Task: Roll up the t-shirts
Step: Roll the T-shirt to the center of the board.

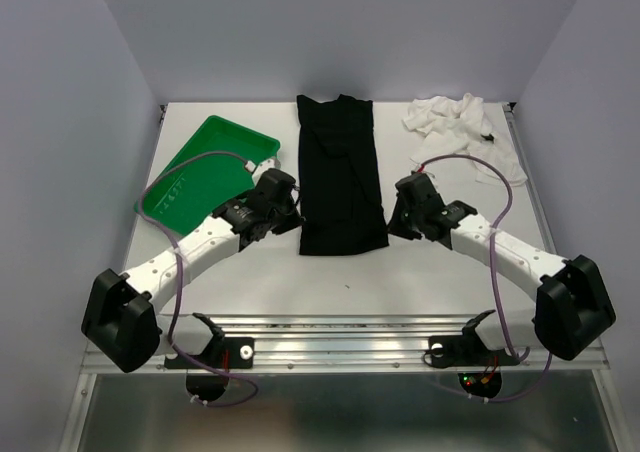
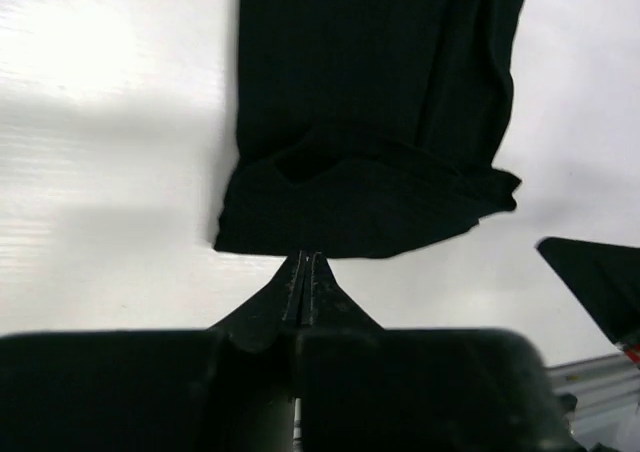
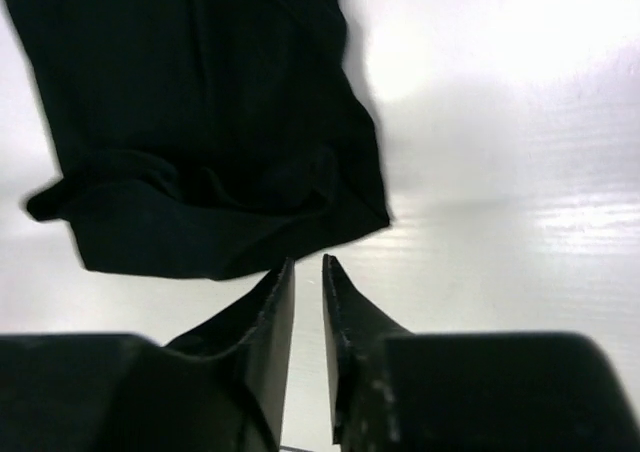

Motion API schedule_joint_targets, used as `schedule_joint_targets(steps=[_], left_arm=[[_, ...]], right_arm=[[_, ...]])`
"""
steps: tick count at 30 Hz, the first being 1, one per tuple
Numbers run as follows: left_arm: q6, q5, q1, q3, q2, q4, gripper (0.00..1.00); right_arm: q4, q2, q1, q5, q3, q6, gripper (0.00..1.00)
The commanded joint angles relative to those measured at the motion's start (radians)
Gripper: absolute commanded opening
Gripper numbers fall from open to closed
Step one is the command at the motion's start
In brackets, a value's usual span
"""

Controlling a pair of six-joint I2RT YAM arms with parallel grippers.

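The black t-shirt (image 1: 340,172) lies folded into a long narrow strip down the middle of the table, its near end (image 2: 365,207) bunched into a low fold. The white t-shirt (image 1: 462,127) sits crumpled at the back right. My left gripper (image 1: 292,215) moves in the air near the strip's near left corner; in the left wrist view the left gripper (image 2: 307,260) is shut and empty, its tips just short of the hem. My right gripper (image 1: 397,220) is beside the near right corner. In the right wrist view the right gripper (image 3: 308,264) stands slightly open with bare table in the gap.
A green tray (image 1: 205,177) lies tilted at the back left, just behind my left arm. The walls of the booth close in the table on three sides. An aluminium rail (image 1: 340,337) runs along the near edge.
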State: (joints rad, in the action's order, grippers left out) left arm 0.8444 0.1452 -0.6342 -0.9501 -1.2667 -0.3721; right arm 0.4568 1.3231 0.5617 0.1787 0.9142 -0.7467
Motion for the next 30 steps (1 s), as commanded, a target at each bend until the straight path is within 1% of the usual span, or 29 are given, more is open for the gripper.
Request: schedule_joint_targets(steps=[1,2,5,6,7,8,10,16,21,25,30], left_arm=[[-0.041,-0.051,-0.068,0.031,-0.025,0.027,0.0],[-0.048,-0.074,-0.088,0.036,-0.036,0.044,0.0],[-0.065,-0.116,-0.097,0.039,-0.092,0.067,0.0],[-0.085,-0.162,-0.098,0.025,-0.149,0.09,0.0],[-0.087,-0.162,-0.098,0.017,-0.16,0.09,0.0],[-0.093,-0.156,-0.098,0.007,-0.174,0.088,0.0],[-0.11,-0.101,-0.096,-0.016,-0.198,0.081,0.0],[-0.172,-0.058,-0.065,-0.127,-0.316,0.047,0.0],[-0.192,-0.047,-0.048,-0.157,-0.332,0.039,0.0],[-0.199,-0.049,-0.044,-0.159,-0.339,0.039,0.0],[-0.205,-0.053,-0.042,-0.15,-0.35,0.047,0.0]], right_arm=[[-0.013,-0.004,-0.006,-0.041,-0.072,-0.026,0.18],[-0.017,0.004,-0.006,-0.048,-0.08,-0.025,0.17],[-0.018,0.034,-0.006,-0.059,-0.075,-0.013,0.17],[-0.018,0.085,-0.006,-0.071,-0.048,0.025,0.21],[-0.018,0.097,-0.006,-0.071,-0.048,0.026,0.22],[-0.02,0.111,-0.006,-0.077,-0.038,0.035,0.23],[-0.017,0.142,-0.006,-0.091,-0.005,0.059,0.24],[-0.029,0.234,-0.006,-0.104,0.083,0.086,0.27],[-0.029,0.3,-0.006,-0.078,0.147,0.046,0.27],[-0.027,0.359,-0.006,-0.029,0.198,0.017,0.31],[-0.029,0.406,-0.006,0.002,0.238,0.012,0.32]])
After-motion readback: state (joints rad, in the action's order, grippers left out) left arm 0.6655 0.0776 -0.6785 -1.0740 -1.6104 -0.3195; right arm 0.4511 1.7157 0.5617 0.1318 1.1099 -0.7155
